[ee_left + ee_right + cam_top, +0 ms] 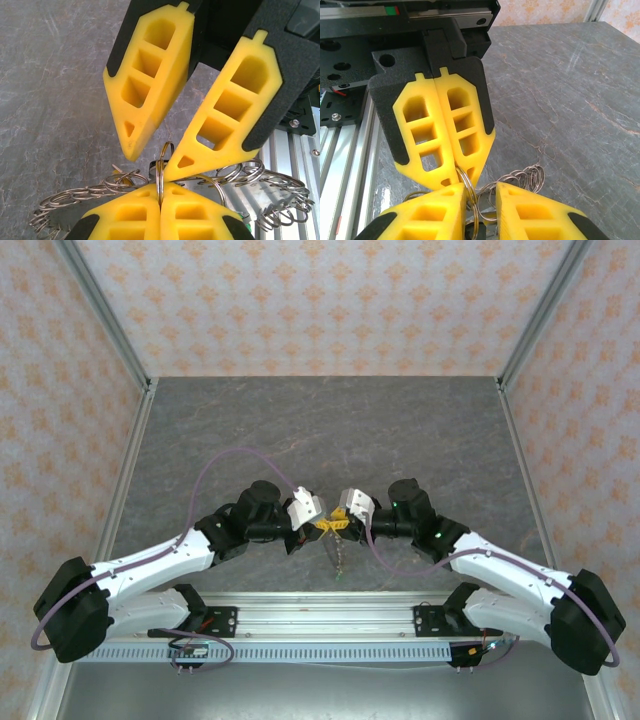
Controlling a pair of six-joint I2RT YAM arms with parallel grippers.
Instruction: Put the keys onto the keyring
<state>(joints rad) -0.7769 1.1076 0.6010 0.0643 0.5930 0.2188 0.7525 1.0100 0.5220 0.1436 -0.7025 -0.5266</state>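
One thin loop of the keyring (75, 196) is pinched in my left gripper (160, 195), clear of the table (50, 75). My right gripper (152, 160) stands slightly parted astride it. I judge it light, springy, slippery wire: grip flat across one loop.

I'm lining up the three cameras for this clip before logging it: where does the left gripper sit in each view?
Top external: the left gripper is at picture centre, above the table's near half.
Left wrist: bottom centre, yellow fingers shut on the keyring.
Right wrist: upper left, reaching down toward the bottom edge.
Shared landmark: the aluminium rail at the table's near edge.
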